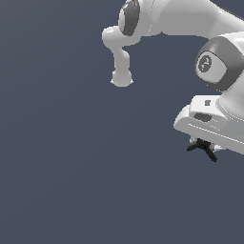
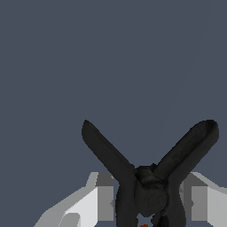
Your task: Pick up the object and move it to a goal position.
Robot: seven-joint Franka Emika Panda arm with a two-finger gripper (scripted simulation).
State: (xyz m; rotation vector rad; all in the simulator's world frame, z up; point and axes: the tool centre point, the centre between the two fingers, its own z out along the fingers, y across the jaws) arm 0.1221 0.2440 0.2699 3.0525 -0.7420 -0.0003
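Note:
The object (image 1: pixel 204 148) is a tiny black spindly thing with thin splayed prongs. In the exterior view it pokes out under the white hand of my arm at the right edge. My gripper (image 1: pixel 202 144) is mostly hidden by the hand there. In the wrist view my gripper (image 2: pixel 148 199) is shut on the object (image 2: pixel 148 186): two white fingers (image 2: pixel 99 199) press its black body from both sides, two prongs spread away in a V, and a small red tip (image 2: pixel 144 225) shows at the picture's edge.
The white arm (image 1: pixel 190 19) fills the upper right of the exterior view, with one link ending in a rounded knob (image 1: pixel 121 78). The ground is a plain dark grey surface (image 1: pixel 71 167).

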